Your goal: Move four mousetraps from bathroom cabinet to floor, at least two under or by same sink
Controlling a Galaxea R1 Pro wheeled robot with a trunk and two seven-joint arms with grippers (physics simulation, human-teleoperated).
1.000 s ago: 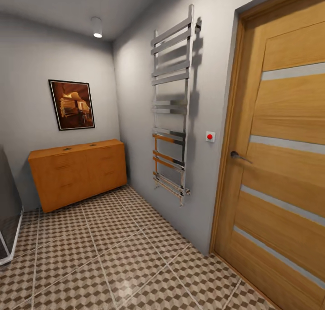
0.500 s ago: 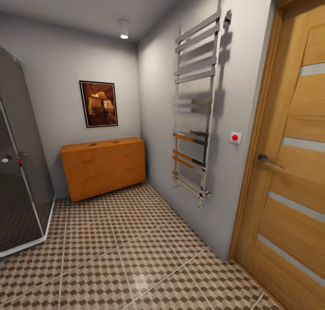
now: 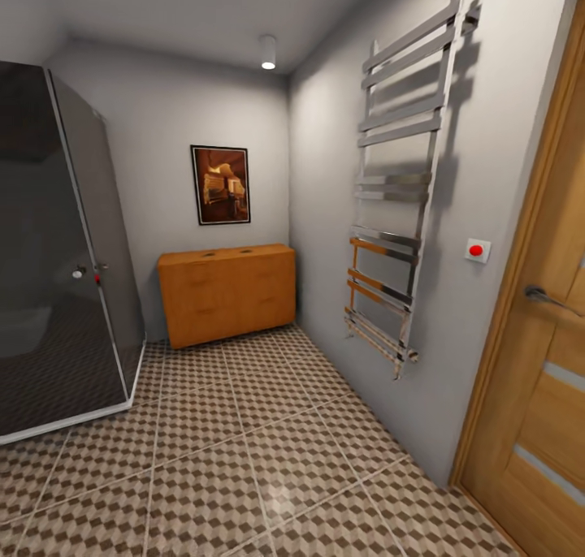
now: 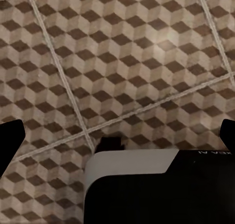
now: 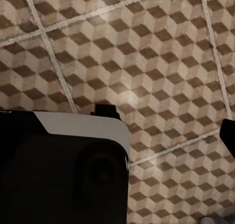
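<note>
The cabinet (image 3: 227,294), a low boxy chest of smooth orange-brown wood, stands against the far grey wall under a dark framed picture (image 3: 220,184). Two small dark marks on its top may be mousetraps; too small to tell. The bathroom floor (image 3: 244,459) is large square tiles printed with brown, beige and white cubes, with pale grout. A smoked-glass shower stall (image 3: 57,248) rises at left; a chrome towel rail (image 3: 398,192) and wooden door (image 3: 544,362) line the right wall. Both wrist views look down at tile; whether either claw is open or closed, I cannot tell.
</note>
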